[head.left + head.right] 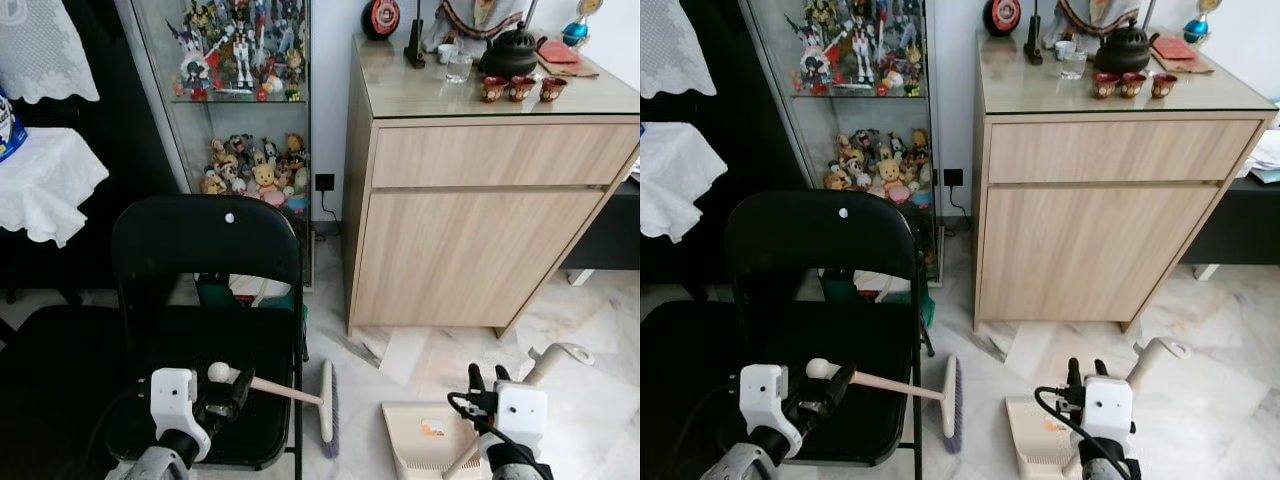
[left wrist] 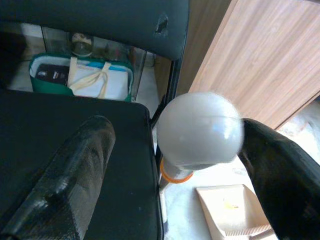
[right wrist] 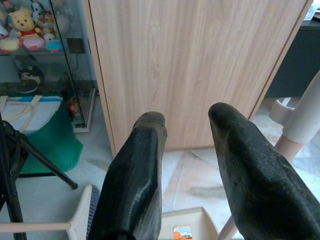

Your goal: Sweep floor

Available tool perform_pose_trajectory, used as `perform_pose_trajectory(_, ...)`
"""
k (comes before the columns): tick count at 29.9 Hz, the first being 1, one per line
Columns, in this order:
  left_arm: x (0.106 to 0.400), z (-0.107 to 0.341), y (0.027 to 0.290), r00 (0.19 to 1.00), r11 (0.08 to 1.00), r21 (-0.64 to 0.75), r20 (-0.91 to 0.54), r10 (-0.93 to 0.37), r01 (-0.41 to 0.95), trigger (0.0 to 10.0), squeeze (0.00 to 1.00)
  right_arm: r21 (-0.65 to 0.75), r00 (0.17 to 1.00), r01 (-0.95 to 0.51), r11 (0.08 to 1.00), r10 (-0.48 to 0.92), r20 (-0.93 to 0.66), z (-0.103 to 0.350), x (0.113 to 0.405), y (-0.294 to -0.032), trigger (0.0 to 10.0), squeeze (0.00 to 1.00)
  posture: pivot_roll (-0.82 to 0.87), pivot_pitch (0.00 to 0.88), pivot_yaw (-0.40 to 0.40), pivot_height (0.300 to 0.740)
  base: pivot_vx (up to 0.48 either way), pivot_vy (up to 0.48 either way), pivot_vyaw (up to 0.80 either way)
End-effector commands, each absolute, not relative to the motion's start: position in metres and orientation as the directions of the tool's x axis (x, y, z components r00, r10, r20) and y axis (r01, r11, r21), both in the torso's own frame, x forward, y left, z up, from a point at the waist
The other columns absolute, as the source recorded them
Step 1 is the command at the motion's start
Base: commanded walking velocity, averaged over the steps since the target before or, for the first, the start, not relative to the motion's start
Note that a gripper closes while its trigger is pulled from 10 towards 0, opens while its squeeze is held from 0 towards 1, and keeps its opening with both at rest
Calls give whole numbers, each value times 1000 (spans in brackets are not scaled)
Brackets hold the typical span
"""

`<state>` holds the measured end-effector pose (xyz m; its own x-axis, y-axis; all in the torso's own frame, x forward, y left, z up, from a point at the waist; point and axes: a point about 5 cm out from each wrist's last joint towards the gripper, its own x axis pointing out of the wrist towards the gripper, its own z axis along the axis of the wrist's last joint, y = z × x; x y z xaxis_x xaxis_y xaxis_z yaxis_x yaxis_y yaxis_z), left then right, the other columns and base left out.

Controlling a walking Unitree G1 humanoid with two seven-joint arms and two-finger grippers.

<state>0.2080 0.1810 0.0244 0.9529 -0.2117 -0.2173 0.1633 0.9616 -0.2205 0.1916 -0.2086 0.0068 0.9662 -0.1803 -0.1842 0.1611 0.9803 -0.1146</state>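
Hand broom (image 1: pixel 325 405) with bristle head on marble floor (image 1: pixel 590 320) beside black folding chair (image 1: pixel 205 245), white knob between left gripper's open fingers; right gripper (image 3: pixel 187 135), fingers spread and empty, above beige dustpan (image 1: pixel 425 435)

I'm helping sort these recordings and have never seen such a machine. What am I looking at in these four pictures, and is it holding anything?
It is a house robot with two silver arms, each ending in two long black fingers. The two wide pictures come from cameras in its head, looking down and ahead. The other two come from cameras on its wrists, looking along the fingers.

The left gripper holds nothing yet: its fingers are open around the white knob on a small broom's handle, over the seat of a black folding chair. The brush head rests on the marble floor. A beige dustpan lies on the floor by the right gripper, whose fingers are apart, with nothing between them. Behind stand a wooden cabinet and a glass case of toys.
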Motion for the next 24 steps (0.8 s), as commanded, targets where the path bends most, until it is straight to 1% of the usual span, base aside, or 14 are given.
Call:
perform_pose_trajectory(1, 207, 21, 184, 954, 967, -210, -232, -193, 144, 10000, 0, -113, 966, 163, 980, -182, -182, 7, 191, -209, 10000, 0, -97, 0, 7, 740, 0, 0, 0)
perform_pose_trajectory(12, 215, 10, 182, 955, 974, -196, -249, -161, 113, 10000, 0, -113, 967, 164, 980, -182, -178, 7, 191, -209, 10000, 0, -102, 0, 7, 740, 0, 0, 0)
perform_pose_trajectory(19, 224, 9, 183, 966, 980, -194, -240, -94, 47, 10000, 0, -113, 968, 159, 981, -178, -178, 8, 190, -208, 10000, 0, -109, 0, 2, 740, 0, 0, 0)
perform_pose_trajectory(24, 225, 7, 185, 967, 983, -175, -236, -90, 49, 10000, 0, -116, 968, 159, 980, -178, -180, 8, 190, -209, 10000, 0, -108, 0, 1, 740, 0, 0, 0)
